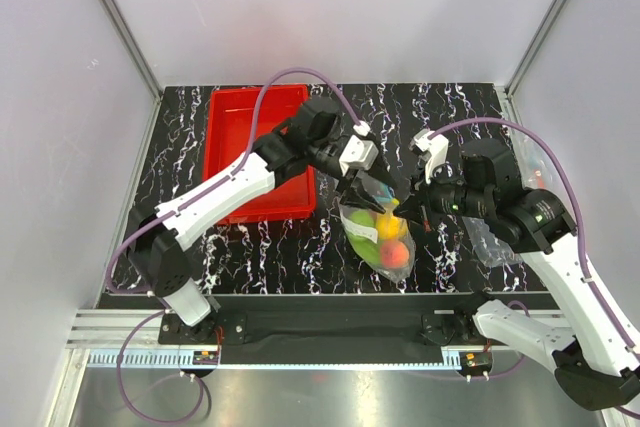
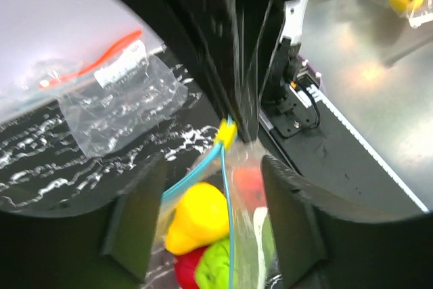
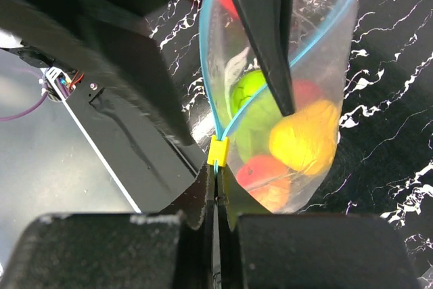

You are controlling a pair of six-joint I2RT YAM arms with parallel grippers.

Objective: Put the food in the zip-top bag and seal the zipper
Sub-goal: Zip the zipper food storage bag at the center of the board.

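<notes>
The zip-top bag (image 1: 372, 209) hangs between my two grippers above the black marble table, with the food inside. The yellow pear (image 3: 304, 137), a green piece (image 3: 254, 109), the peach (image 3: 267, 177) and a red apple (image 2: 186, 269) show through the plastic. The light-blue zipper (image 3: 202, 52) gapes open, with a yellow slider (image 3: 217, 151) at its end. My right gripper (image 3: 218, 181) is shut on the bag's corner just behind the slider. My left gripper (image 2: 213, 187) is open, its fingers (image 2: 291, 221) astride the bag's mouth. Neither finger (image 3: 260, 32) reaches into the opening.
A red tray (image 1: 255, 152) stands at the back left under the left arm. Another clear plastic bag with an orange-red strip (image 2: 115, 93) lies on the table at the right, under the right arm (image 1: 492, 244). The table's metal front edge is near.
</notes>
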